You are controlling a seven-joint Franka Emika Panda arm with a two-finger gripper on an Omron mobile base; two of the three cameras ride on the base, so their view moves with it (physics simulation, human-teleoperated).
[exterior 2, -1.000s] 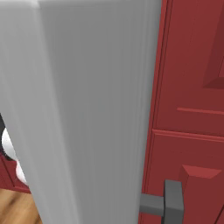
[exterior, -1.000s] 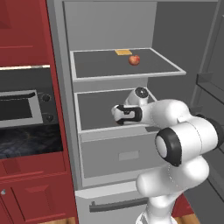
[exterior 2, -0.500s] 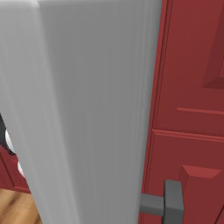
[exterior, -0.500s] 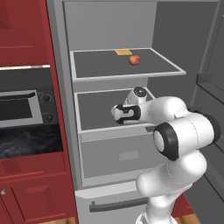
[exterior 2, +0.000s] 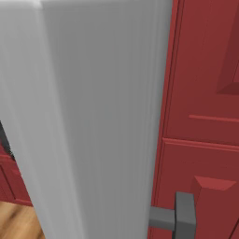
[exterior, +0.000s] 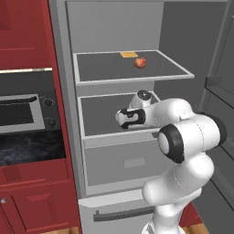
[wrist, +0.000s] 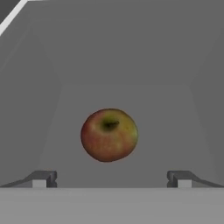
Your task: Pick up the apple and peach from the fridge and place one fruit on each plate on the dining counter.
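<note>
I count one apple in my hand view, sitting mid-frame on a grey shelf inside the fridge, with the gripper open: its two tips stand wide apart low in the frame, left and right of the apple, not touching it.

The left base view gives me two shelves and one drawer below them. On the upper shelf, near the top centre of the frame, sit one small red fruit and one flat orange-yellow item just behind it; I cannot tell what that item is. The arm reaches from the lower right into the lower shelf space, and its bulk hides whatever lies there, so the apple seen from the hand is covered in this view.

At the left edge I see one oven set among red cabinets.

The right base view is blocked by a pale grey panel close up, with a red cabinet and one grey handle at the lower right
</note>
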